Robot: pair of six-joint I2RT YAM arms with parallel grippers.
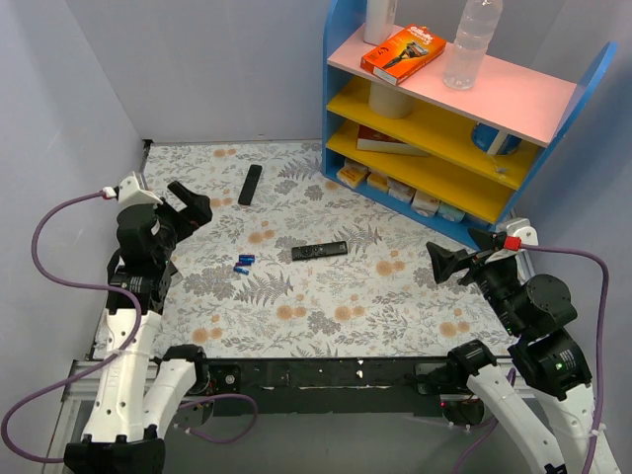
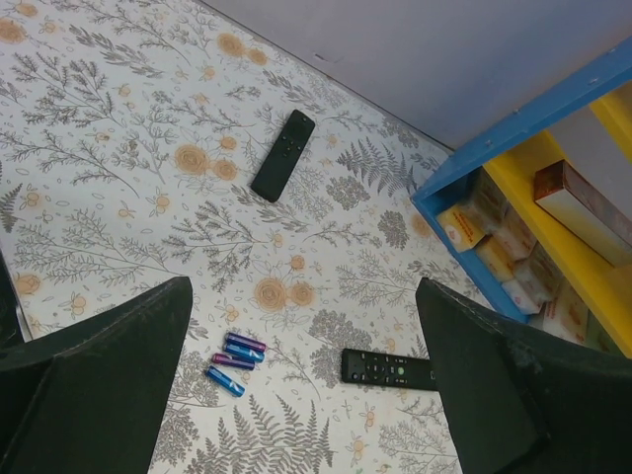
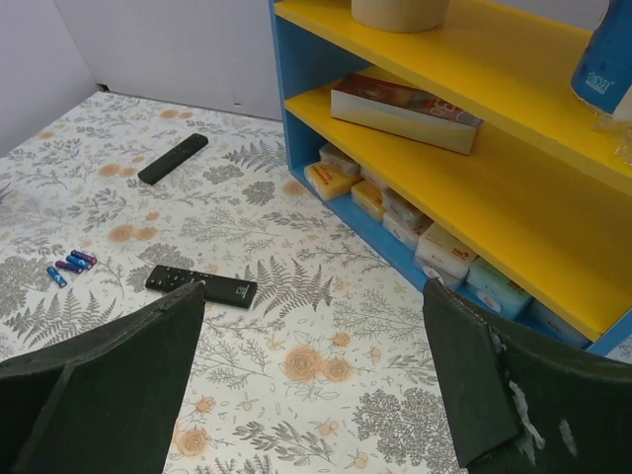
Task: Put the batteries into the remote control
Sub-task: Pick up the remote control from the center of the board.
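Your left gripper (image 1: 190, 204), jaws apart, is the nearer one. The right gripper (image 1: 446, 263), also apart, hangs well right of the buttoned remote (image 1: 319, 250). The batteries (image 1: 244, 263) lie just left of that remote. The remote control (image 1: 251, 184) lies farther back-left of it, long axis running away from you.

Left gripper (image 1: 190, 200) raised at the left side, jaws spread wide, nothing between them, aimed forward-right. Right gripper (image 1: 441, 263) raised at the right side, jaws wide apart, aimed left. Both arms folded at the elbow.
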